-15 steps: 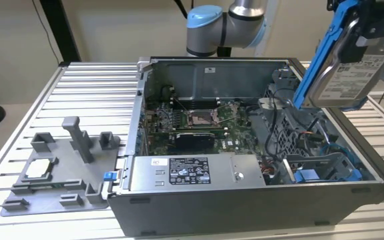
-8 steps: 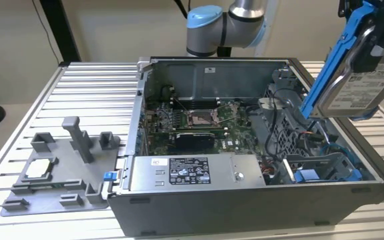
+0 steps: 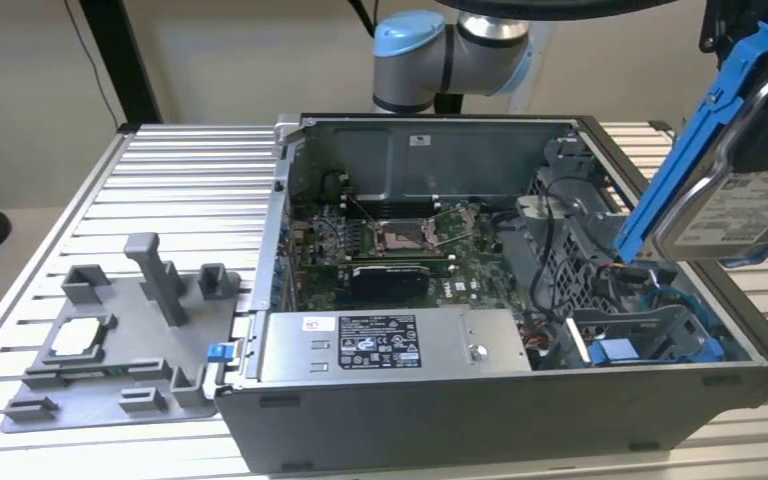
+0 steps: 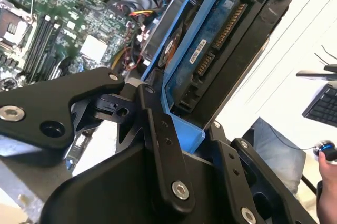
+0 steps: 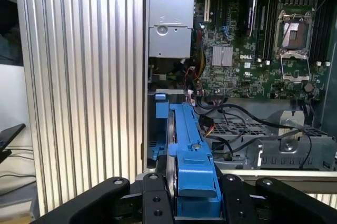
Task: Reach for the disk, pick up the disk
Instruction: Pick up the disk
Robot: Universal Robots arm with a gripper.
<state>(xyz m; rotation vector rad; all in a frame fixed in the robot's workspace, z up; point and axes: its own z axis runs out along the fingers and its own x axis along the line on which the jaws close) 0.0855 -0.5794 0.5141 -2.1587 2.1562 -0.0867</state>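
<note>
The disk (image 3: 738, 205), a silver drive with a white label in a bright blue bracket, hangs tilted in the air above the case's side at the exterior view's right. My gripper (image 3: 762, 118) is shut on its upper part. In the second wrist view the disk (image 4: 221, 50) sits clamped between the black fingers (image 4: 158, 145), connector edge showing, with the gripper (image 4: 192, 132) closed around the blue frame. In the first wrist view the disk (image 5: 190, 155) appears edge-on in my gripper (image 5: 194, 195), held clear above the case.
The open computer case (image 3: 491, 410) lies on the slatted metal table (image 3: 184, 170), with the motherboard (image 3: 398, 245), a grey labelled box (image 3: 384, 345) and a blue drive bay (image 3: 644, 345) inside. A grey fixture (image 3: 104, 340) with a small chip stands at the exterior view's left. A person's hand (image 4: 329, 182) shows beyond the table.
</note>
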